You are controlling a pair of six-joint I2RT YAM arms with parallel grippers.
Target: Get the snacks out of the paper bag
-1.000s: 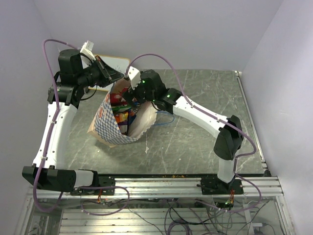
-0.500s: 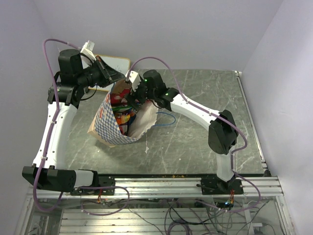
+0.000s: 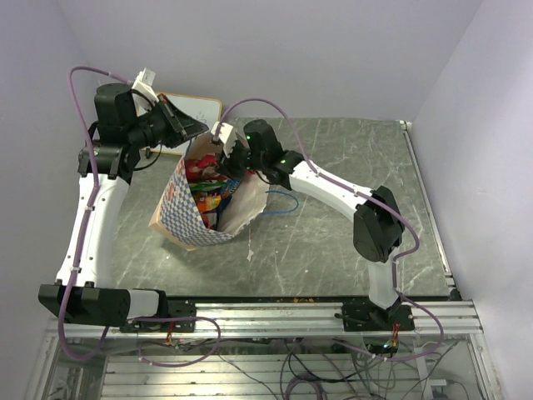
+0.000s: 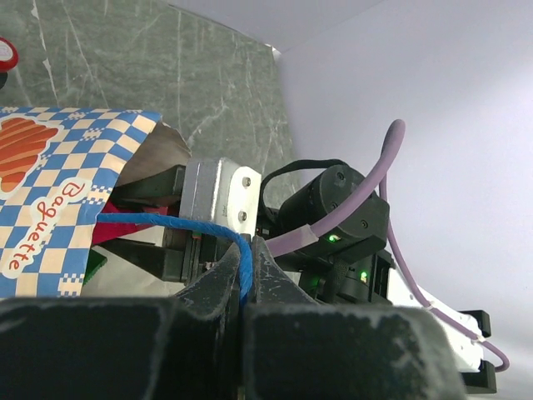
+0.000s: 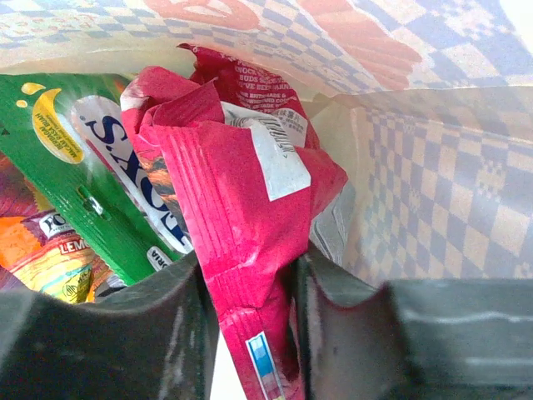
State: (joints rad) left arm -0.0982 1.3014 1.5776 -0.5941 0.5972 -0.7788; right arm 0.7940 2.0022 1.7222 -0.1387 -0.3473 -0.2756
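Top camera: fixed high behind the bases, facing down and forward. Distant. It covers the whole table [image 3: 350,250], left arm [image 3: 92,217], right arm [image 3: 333,192] and bag [image 3: 187,221].

Left wrist camera: set low behind the left gripper [image 4: 247,250], facing level across the bag mouth towards the right arm. Close, with the cord [image 4: 166,222] at its fingertips.

Right wrist camera: faces down past the right gripper [image 5: 250,275] into the bag. Very close, with the red packet [image 5: 225,167] mid-frame.

All three views share the bag's open top.

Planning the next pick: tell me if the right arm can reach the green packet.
Probably not yet: the right gripper sits beside the exposed green packet, but its jaws pinch the red packet.
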